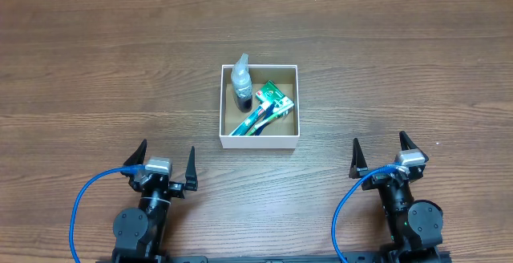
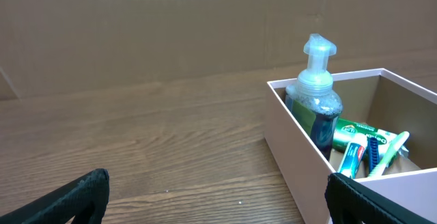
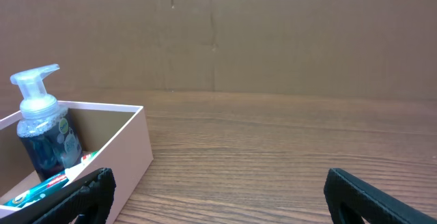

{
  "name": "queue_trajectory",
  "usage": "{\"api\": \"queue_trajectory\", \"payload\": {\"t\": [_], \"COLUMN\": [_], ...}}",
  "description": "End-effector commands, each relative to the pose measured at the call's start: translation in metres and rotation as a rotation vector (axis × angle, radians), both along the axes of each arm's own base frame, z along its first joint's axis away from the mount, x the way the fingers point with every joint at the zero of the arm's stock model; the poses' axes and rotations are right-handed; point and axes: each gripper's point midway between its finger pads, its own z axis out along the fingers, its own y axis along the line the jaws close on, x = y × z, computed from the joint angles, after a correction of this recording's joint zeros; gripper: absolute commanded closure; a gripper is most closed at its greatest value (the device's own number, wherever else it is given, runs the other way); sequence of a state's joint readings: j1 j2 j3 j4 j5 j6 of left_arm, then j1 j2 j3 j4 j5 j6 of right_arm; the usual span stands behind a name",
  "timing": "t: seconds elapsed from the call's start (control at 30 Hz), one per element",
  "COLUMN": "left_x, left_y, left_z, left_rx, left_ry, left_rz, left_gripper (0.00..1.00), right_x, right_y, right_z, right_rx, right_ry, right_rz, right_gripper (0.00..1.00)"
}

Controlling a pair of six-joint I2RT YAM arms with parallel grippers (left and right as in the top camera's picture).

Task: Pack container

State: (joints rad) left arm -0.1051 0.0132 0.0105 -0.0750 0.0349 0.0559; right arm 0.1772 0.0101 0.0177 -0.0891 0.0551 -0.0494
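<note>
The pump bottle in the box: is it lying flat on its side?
No, the pump bottle stands upright in a corner of the container, with its nozzle on top.

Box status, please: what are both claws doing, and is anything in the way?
Open, empty: left gripper and right gripper, short of box. Box holds bottle, toothpaste, toothbrush. Nothing between.

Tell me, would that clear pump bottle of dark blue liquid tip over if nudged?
Probably tippy: the clear pump bottle of dark blue liquid stands tall and narrow, rising above the rim of the white-walled cardboard container. The walls beside it would likely catch it. Its smooth plastic may slip in a grip.
</note>
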Motion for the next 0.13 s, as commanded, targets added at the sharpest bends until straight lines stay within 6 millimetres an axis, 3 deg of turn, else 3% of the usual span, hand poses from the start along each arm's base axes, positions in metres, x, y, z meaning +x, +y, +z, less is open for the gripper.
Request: {"api": "queue_trajectory", "payload": {"t": [0.0,0.1], "left_x": [-0.0009,-0.0009], "left_y": [-0.0053,-0.0053], "left_z": [-0.0005,-0.0005], "left_rx": [0.013,0.013], "left_ry": [-0.006,-0.006], "left_rz": [-0.029,-0.029], "left_gripper": [0.00,0.00], "right_x": [0.0001,0.0001], "right_y": [0.0004,0.0004], "right_z": [-0.0009,-0.0009], "right_rx": [-0.002,-0.002], "right_ry": [-0.007,-0.007], "right_rz": [0.004,0.004], "right_gripper": [0.00,0.00]}}
